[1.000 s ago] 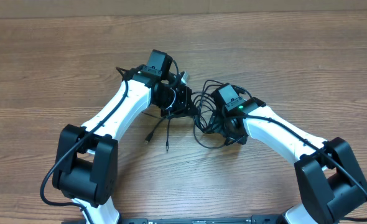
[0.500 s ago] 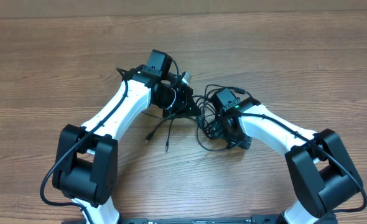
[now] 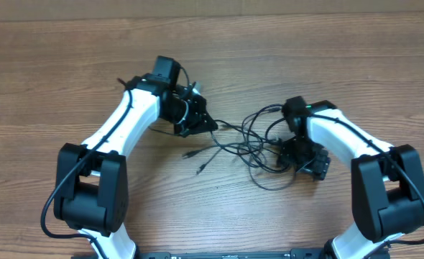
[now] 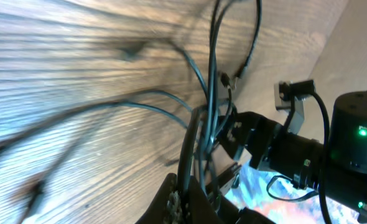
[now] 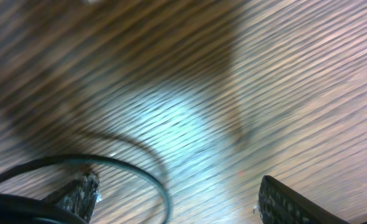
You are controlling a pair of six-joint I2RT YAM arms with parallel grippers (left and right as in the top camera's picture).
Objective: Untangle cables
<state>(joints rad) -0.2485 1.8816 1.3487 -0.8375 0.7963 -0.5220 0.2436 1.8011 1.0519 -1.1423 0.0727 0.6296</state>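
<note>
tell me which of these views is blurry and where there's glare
overhead: sharp and evenly lit, cables crisp on the table; left wrist: wood streaked on the left, bluish sheen, cables sharper near the middle; right wrist: blurriest, whole table smeared, bright glare patch mid-frame, one cable at lower left

White arm links [image 3: 122, 126], black joints [image 3: 90, 191], green light [image 4: 359, 131]

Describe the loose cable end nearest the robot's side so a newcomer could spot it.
On the wooden table, find the cables tangled at its middle. Two loose ends trail out beside the left gripper; the target plug is the one nearer the robot's side, farther from that gripper than its neighbour.
</note>
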